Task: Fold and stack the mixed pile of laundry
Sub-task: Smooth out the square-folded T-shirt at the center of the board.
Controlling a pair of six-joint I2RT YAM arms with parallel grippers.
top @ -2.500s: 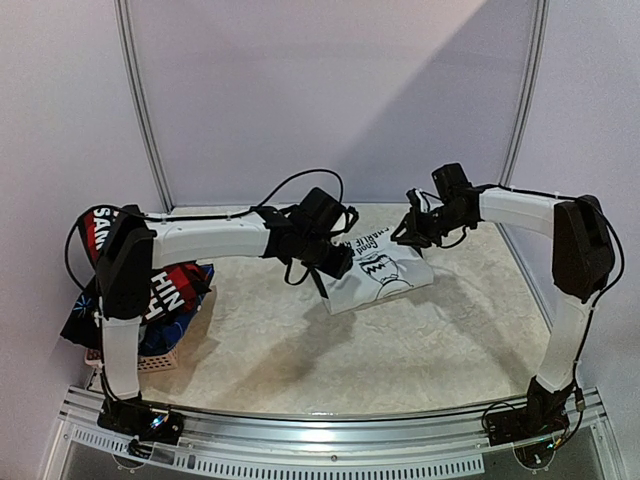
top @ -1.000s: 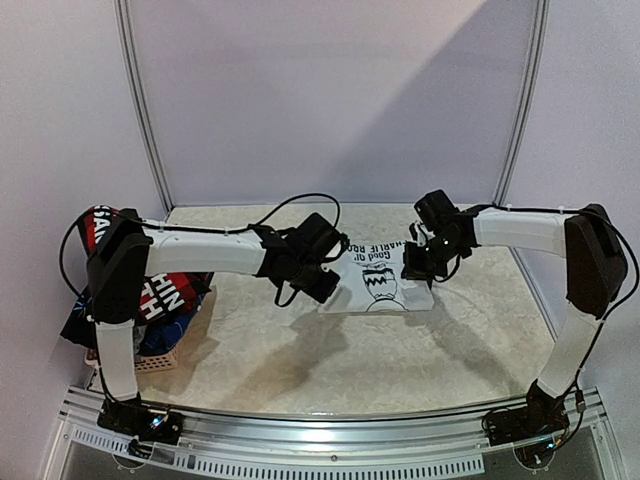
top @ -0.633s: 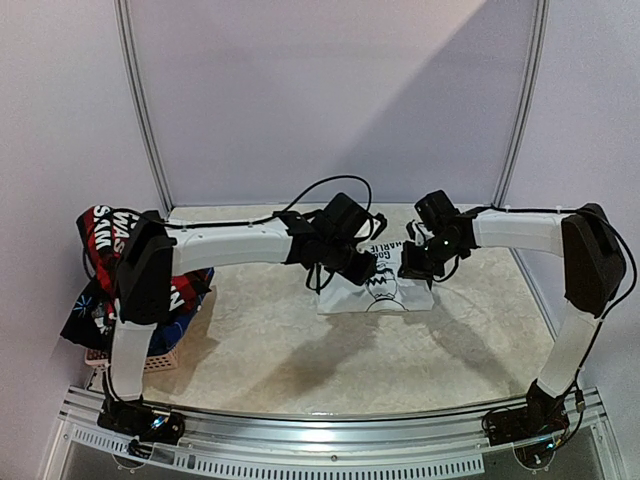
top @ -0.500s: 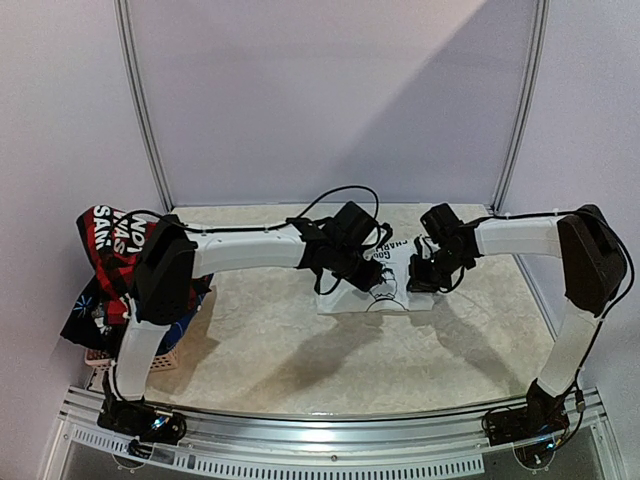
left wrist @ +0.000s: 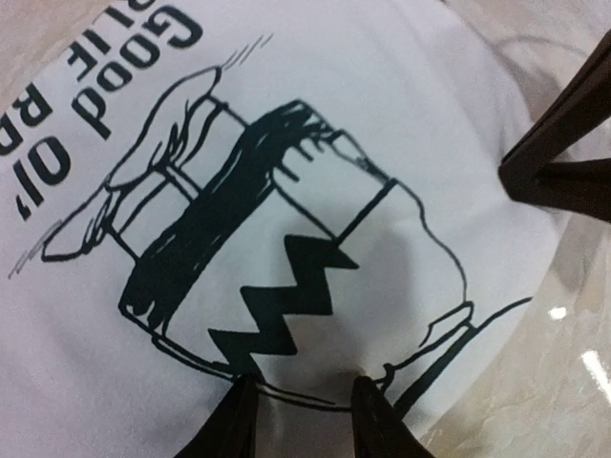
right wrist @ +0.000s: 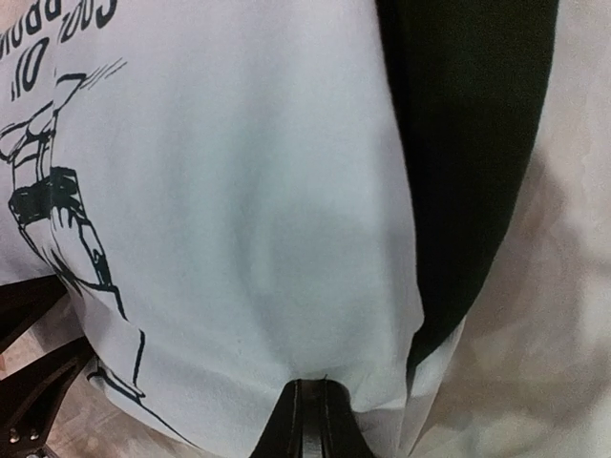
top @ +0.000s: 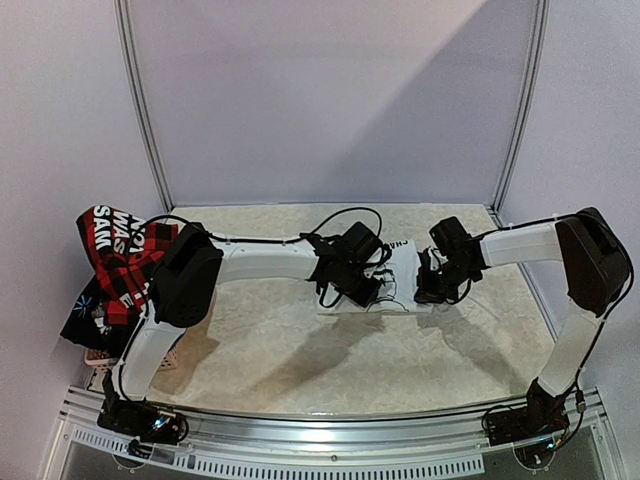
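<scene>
The left gripper (left wrist: 304,384) has its fingers parted, the tips pressed onto the zigzag drawing on the white printed T-shirt (left wrist: 286,143). The right gripper (right wrist: 307,391) has its fingers drawn together at the shirt's hem, low in its wrist view, seemingly nipping the cloth edge. The shirt lies flat on the marbled table (top: 300,350), just right of centre in the top view. At the left edge the laundry pile (top: 85,310) sits heaped, a red-black plaid shirt (top: 115,245) on top.
</scene>
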